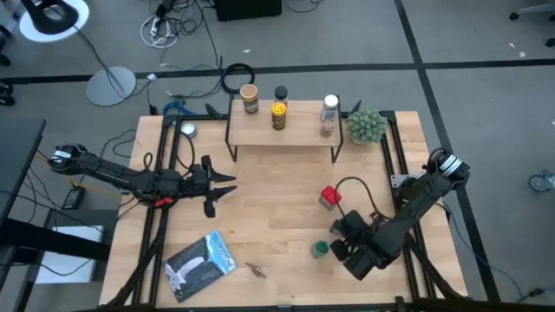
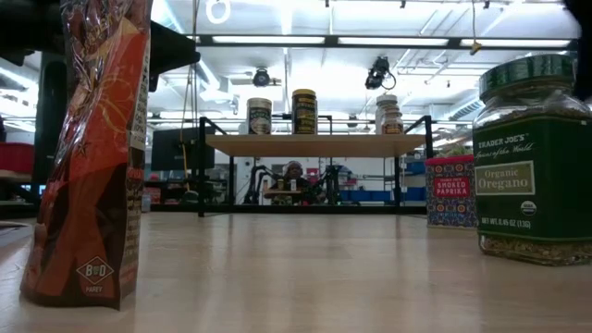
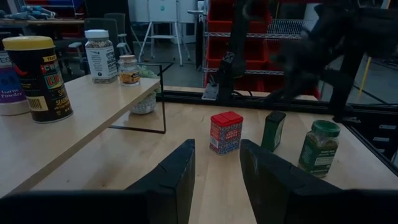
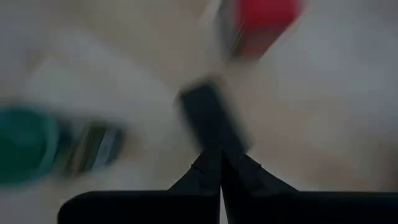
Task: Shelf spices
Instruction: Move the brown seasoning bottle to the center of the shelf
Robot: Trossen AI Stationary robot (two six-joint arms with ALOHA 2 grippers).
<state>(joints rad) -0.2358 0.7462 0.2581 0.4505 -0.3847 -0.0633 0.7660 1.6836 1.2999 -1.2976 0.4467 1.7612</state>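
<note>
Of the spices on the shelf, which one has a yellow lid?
The black jar with the yellow lid, standing mid-shelf; the others there have tan, black or white lids.

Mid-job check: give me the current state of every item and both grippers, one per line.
Shelf: standing, holds five jars.
Yellow jar: upright on shelf.
Tan-lidded jar: upright on shelf.
White-capped bottle: upright on shelf.
Red tin: upright on table, unshelved.
Oregano jar: upright on table, lid on.
Left gripper: open, empty.
Right gripper: shut, empty, over the table.
</note>
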